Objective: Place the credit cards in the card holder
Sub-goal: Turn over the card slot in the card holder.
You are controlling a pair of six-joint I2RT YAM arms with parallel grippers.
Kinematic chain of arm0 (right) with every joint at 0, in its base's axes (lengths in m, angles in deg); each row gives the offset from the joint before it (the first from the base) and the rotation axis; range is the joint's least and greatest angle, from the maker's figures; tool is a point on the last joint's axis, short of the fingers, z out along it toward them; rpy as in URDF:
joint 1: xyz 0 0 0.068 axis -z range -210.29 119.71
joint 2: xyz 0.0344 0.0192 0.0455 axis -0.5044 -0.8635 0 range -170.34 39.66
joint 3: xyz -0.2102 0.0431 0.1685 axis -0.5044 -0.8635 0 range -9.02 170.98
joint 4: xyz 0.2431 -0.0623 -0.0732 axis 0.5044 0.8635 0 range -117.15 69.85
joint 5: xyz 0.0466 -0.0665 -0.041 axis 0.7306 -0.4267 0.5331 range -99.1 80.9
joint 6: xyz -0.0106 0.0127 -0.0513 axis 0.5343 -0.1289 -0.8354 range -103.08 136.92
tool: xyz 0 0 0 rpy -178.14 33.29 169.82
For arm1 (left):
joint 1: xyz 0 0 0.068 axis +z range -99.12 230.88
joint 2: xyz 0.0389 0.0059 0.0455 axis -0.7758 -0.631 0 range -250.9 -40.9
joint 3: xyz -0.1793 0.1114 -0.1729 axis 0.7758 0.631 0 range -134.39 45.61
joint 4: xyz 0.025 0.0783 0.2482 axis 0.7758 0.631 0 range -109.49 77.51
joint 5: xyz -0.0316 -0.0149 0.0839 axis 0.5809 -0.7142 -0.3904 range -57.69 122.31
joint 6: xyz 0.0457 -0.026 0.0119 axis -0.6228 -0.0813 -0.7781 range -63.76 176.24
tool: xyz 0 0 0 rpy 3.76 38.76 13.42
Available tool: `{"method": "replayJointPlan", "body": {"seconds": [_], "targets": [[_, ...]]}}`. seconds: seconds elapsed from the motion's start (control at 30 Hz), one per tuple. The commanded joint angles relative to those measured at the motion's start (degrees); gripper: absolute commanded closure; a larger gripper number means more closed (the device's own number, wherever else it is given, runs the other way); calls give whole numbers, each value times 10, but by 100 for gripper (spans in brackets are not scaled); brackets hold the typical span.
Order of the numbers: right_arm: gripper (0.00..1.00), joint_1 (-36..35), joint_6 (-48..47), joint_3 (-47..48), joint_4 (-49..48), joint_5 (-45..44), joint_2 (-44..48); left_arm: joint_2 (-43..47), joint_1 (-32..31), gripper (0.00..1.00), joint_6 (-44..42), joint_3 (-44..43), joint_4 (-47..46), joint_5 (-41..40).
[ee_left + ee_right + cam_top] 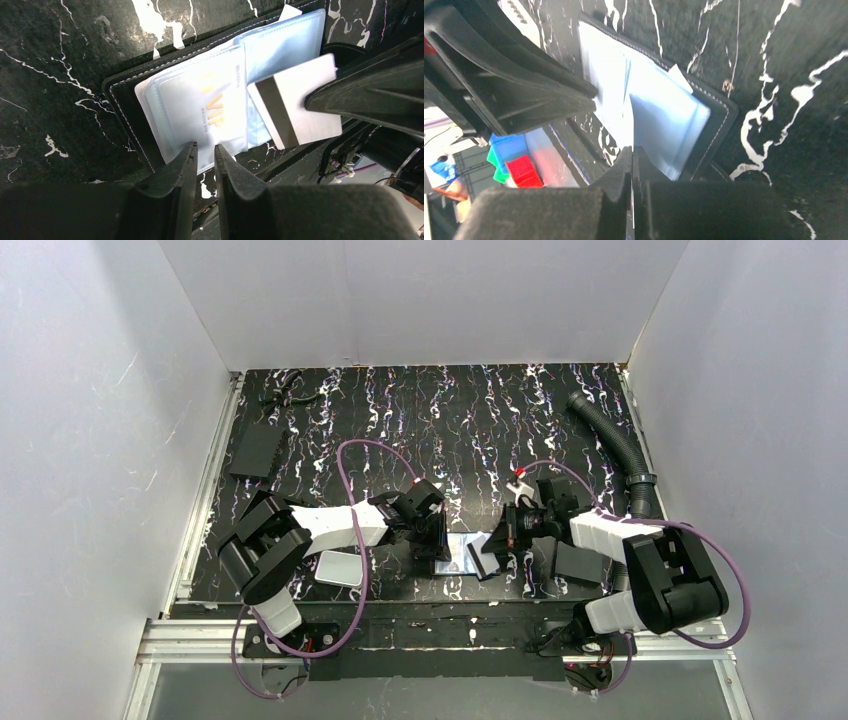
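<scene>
The card holder [462, 552] lies open on the black marbled table between my two grippers, its bluish clear pockets [280, 45] facing up. One pocket holds a card printed VIP [215, 112]. My left gripper [205, 150] stands narrowly open, its tips at the near edge of that pocket and nothing seen between them. My right gripper [632, 150] is shut on a silver credit card [295, 107] with a dark stripe. The card is tilted over the holder's right half [674, 120], one corner over the pockets.
A white rounded slab [340, 568] lies by the left arm. Flat black plates sit at the far left [257, 450] and by the right arm [578, 562]. A corrugated black hose [615, 440] runs along the right edge. Pliers [283, 395] lie at the back left. White walls enclose the table.
</scene>
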Motion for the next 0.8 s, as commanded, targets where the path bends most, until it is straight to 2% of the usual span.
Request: {"method": "replayJointPlan", "body": {"seconds": [0.0, 0.33, 0.53, 0.77], "targets": [[99, 3, 18, -27, -54, 59, -16, -7, -2, 82, -6, 12, 22, -5], [99, 4, 40, -35, -109, 79, -22, -7, -2, 82, -4, 14, 23, -6], [99, 4, 17, -17, -25, 44, 39, -9, -2, 82, -4, 13, 23, -4], [99, 4, 16, -34, -43, 68, 14, -10, -2, 82, -4, 10, 24, -3]]}}
